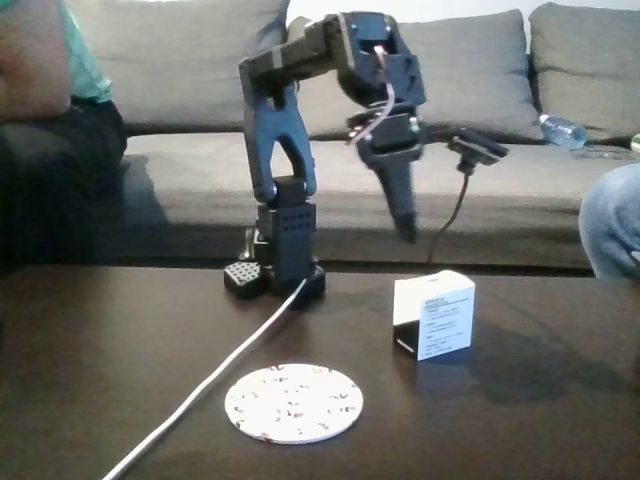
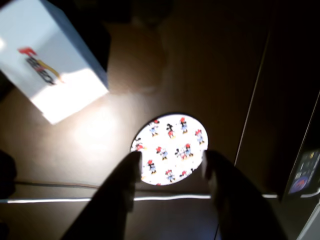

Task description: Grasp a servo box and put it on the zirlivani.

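Pincer [image 1: 405,232] hung in the air above the table [image 1: 120,340], empty, its tip pointing down behind and above the box [image 1: 433,314] in the fixed view. In the wrist view the two fingers [image 2: 125,180] stood moderately apart, with the disc [image 2: 170,149] showing between their tips.

Box stood upright on the table, right of the arm's base [image 1: 280,262] in the fixed view, its printed face toward the camera. In the wrist view it lay at the upper left, well off the line between the fingers. Disc lay flat nearer the camera, apart from the box. A white cable [image 1: 215,375] ran from the base past the disc's left side.

Risks noted:
- Opening looked narrower than the box. A descent at this width could land a finger on the top and tip or push it.
- Pincer was aimed at the disc, not the box; closing without re-aiming would catch nothing.
- Box stood skewed to the fingers; gripping across corners could let it twist out.
- Cable near the disc could snag on the carry.
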Action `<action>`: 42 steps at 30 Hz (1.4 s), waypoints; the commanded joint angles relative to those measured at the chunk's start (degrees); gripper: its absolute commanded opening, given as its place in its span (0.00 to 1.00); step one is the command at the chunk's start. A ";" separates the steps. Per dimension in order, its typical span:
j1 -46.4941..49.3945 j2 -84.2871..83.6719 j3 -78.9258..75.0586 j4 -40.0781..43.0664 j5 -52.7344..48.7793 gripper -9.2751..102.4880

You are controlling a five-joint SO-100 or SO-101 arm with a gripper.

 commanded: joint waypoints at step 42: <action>-17.67 1.76 14.41 0.18 -16.35 0.41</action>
